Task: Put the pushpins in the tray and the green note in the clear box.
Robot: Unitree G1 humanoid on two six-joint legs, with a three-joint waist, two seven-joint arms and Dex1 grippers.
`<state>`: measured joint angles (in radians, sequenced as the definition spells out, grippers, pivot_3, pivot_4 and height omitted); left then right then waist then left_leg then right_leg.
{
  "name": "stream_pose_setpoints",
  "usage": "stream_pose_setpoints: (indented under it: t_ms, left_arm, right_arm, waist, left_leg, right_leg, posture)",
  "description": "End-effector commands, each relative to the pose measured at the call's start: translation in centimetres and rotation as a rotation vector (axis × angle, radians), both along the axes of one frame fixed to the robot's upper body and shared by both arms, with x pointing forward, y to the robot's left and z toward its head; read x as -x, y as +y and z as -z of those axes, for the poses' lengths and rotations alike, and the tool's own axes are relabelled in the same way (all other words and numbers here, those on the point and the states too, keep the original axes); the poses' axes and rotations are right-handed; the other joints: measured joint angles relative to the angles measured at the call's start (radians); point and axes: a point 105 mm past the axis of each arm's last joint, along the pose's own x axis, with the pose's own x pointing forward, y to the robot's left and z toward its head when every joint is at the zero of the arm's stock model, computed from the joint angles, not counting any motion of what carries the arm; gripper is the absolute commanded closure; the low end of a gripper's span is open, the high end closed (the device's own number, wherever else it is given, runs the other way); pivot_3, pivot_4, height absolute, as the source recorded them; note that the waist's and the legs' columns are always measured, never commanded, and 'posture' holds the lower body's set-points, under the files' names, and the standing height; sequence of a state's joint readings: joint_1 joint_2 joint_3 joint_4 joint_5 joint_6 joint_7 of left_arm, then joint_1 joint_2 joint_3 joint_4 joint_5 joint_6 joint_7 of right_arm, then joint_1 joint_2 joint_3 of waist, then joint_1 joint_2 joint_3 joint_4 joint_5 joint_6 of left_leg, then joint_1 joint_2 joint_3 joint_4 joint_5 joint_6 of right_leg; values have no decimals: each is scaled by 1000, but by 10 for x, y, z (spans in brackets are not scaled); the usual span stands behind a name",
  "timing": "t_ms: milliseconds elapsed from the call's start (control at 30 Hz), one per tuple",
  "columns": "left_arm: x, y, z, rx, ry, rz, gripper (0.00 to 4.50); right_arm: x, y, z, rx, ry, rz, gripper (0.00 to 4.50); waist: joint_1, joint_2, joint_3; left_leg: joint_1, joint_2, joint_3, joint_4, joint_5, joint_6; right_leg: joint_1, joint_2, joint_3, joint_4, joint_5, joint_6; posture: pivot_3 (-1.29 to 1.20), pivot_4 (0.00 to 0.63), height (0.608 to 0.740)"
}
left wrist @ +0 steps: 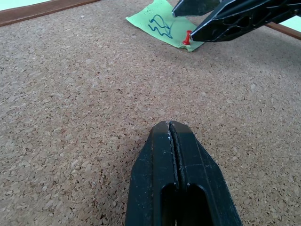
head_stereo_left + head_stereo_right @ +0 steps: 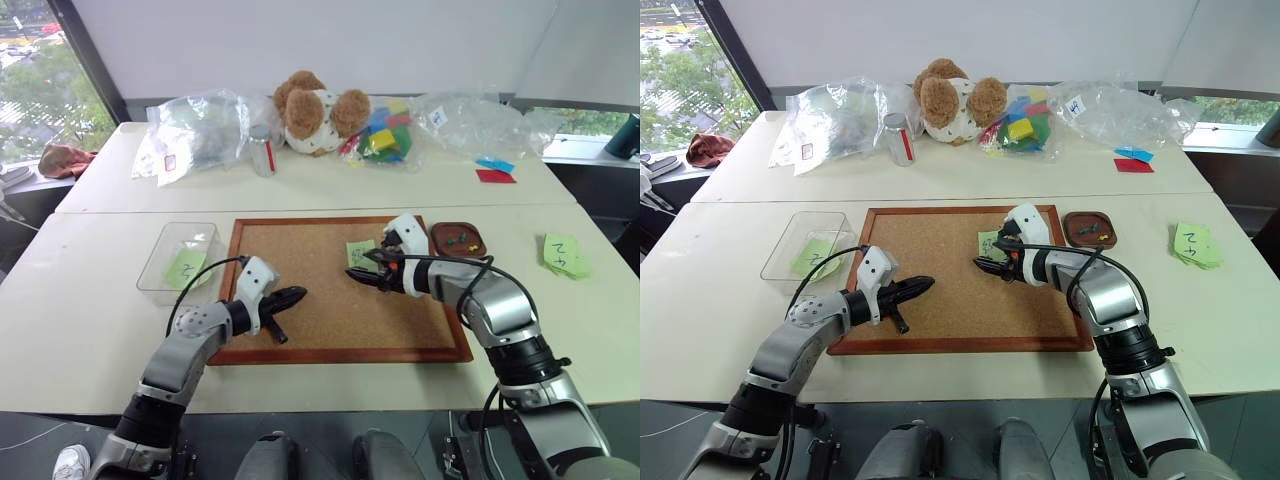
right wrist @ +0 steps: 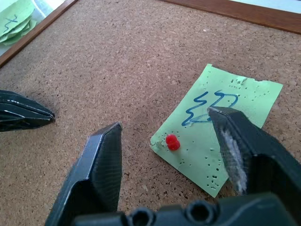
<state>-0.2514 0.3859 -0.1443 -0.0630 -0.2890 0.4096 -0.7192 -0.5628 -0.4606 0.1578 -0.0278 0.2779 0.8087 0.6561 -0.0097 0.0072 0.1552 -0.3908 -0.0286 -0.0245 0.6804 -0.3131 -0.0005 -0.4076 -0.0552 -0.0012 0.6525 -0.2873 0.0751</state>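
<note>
The green note (image 3: 225, 127) lies on the corkboard (image 2: 300, 250), held at one corner by a red pushpin (image 3: 172, 142). My right gripper (image 3: 164, 122) hovers open just above that corner, one finger on each side of the pin and touching nothing. A few small pushpins (image 2: 460, 240) lie in the dark brown tray (image 2: 436, 240), just right of the board. Left of the board stands the clear box (image 2: 150, 270). Low over the board's left part, my left gripper (image 1: 170, 126) is shut and empty, pointing toward the note.
A green note with a big squiggle (image 2: 185, 266) lies in the clear box. More such notes (image 2: 563, 255) are stacked at the far right. On the back table are a teddy bear (image 2: 315, 108), crinkled plastic bags (image 2: 200, 130), a can (image 2: 262, 150) and coloured blocks (image 2: 385, 135).
</note>
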Motion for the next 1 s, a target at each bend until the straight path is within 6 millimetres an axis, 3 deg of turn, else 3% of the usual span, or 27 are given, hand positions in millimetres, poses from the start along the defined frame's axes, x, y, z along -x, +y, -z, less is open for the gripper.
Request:
stream_pose_setpoints:
  t_ms: [33,167,367,600,700,833,1000]
  left_arm:
    - [6,0,20,-34,75,-7,4500]
    - [6,0,20,-34,75,-9,4500]
    - [4,0,18,-33,71,-13,4500]
    - [4,0,18,-29,72,-14,4500]
    - [5,-1,18,-28,76,-12,4500]
    - [8,-1,22,-31,93,-6,4500]
    - [5,-3,20,-6,98,-11,4500]
  right_arm:
    - [-3,1,-9,-14,-33,-2,1643]
    - [-3,0,-3,-3,-21,-3,1643]
    - [-5,0,-5,-1,-28,-10,4451]
    - [-1,1,-17,2,-60,-47,4451]
    - [-1,0,-31,-5,-94,-42,4451]
    - [1,-3,-67,-19,-174,-42,4451]
    - [6,-6,-79,-5,-200,-49,4451]
  waist:
    - [0,0,0]
    - [0,0,0]
    - [0,0,0]
    - [1,0,0]
    - [3,0,0]
    - [0,0,0]
    - [1,0,0]
  left_leg:
    - [0,0,0,0,0,0]
    - [0,0,0,0,0,0]
    - [0,0,0,0,0,0]
    - [0,0,0,0,0,0]
    - [0,0,0,0,0,0]
    - [-1,0,0,0,0,0]
    - [0,0,0,-1,0,0]
  right_leg:
    - [0,0,0,0,0,0]
    - [0,0,0,0,0,0]
    - [0,0,0,0,0,0]
    - [0,0,0,0,0,0]
    - [0,0,0,0,0,0]
    - [-1,0,0,0,0,0]
    - [0,0,0,-1,0,0]
  posture:
    - [0,150,740]
    - [0,150,740]
    - [0,150,740]
    - [0,150,740]
    - [0,150,740]
    - [0,150,740]
    - [0,150,740]
